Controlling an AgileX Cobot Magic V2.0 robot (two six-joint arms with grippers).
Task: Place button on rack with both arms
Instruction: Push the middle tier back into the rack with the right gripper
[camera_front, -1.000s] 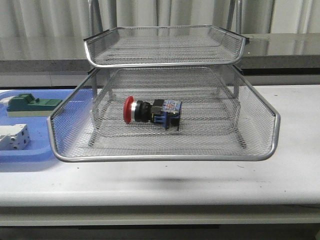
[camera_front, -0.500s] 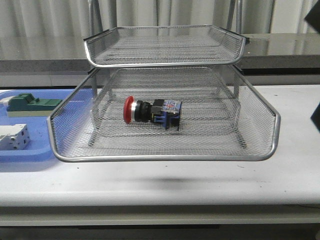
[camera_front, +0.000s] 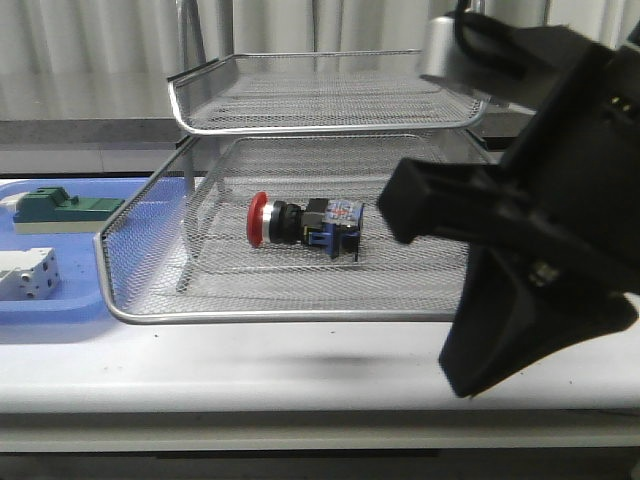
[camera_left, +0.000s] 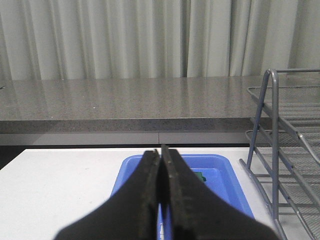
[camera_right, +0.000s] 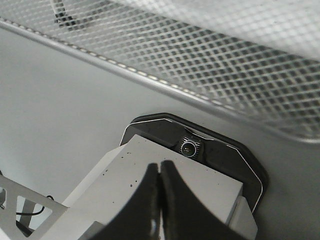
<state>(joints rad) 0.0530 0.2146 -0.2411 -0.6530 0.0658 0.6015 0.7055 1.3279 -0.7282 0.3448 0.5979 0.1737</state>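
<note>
The button (camera_front: 300, 222), with red cap, black collar and blue body, lies on its side in the middle of a wide tier of the silver wire-mesh rack (camera_front: 330, 316). Another tier sits above it. My right arm (camera_front: 540, 230) fills the right of the front view, close to the camera, in front of the rack's right side. My right gripper (camera_right: 160, 166) is shut and empty; rack mesh (camera_right: 210, 65) shows beyond it. My left gripper (camera_left: 160, 152) is shut and empty above the blue tray (camera_left: 227, 180), left of the rack's frame (camera_left: 272, 150).
The flat blue tray (camera_front: 60, 305) left of the rack holds a green block (camera_front: 60, 208) and a white terminal block (camera_front: 25, 274). A black camera housing (camera_right: 189, 146) on a pale box lies just past my right fingertips. A grey counter and curtains stand behind.
My right arm has swung in from the right edge and now covers the right part of the front view. The button and rack have not moved.
</note>
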